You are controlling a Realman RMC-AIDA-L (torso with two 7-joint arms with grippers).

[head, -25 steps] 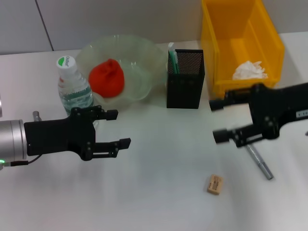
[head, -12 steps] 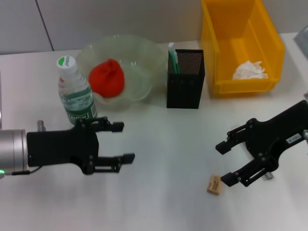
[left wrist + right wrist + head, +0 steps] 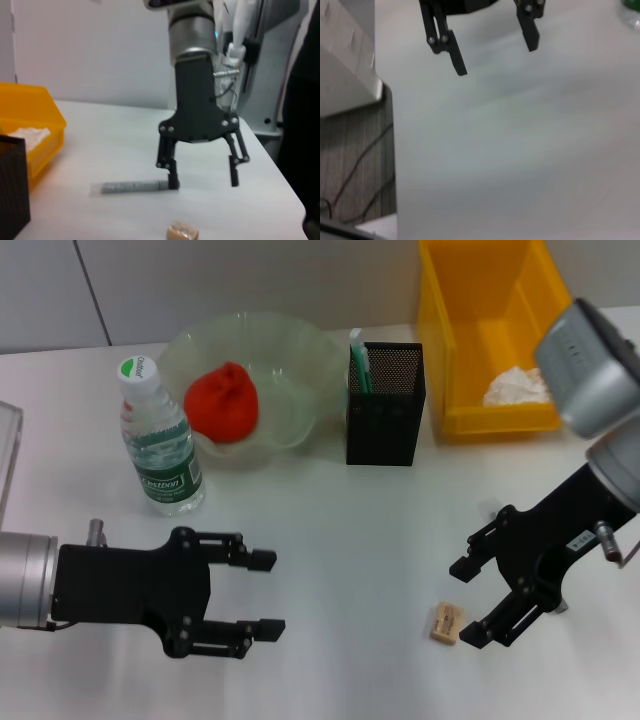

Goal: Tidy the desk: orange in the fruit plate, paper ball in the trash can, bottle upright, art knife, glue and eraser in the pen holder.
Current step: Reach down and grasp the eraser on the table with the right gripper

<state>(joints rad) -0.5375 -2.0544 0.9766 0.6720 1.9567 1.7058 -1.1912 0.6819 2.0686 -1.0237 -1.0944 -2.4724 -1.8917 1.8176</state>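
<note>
A tan eraser lies on the white desk; it also shows at the edge of the left wrist view. My right gripper hangs open just right of it, holding nothing. The grey art knife lies flat with one end by a finger of the right gripper; the arm hides it in the head view. The bottle stands upright. The orange sits in the fruit plate. The paper ball lies in the yellow trash can. Green glue stands in the pen holder. My left gripper is open and empty.
The desk's left edge, with floor and cables below it, appears in the right wrist view behind the left gripper. A grey robot body stands beyond the desk's right side. The trash can and pen holder sit at the back.
My right gripper swung down and forward from beside the trash can to beside the eraser, covering the art knife. My left gripper drew back from the bottle toward the front edge.
</note>
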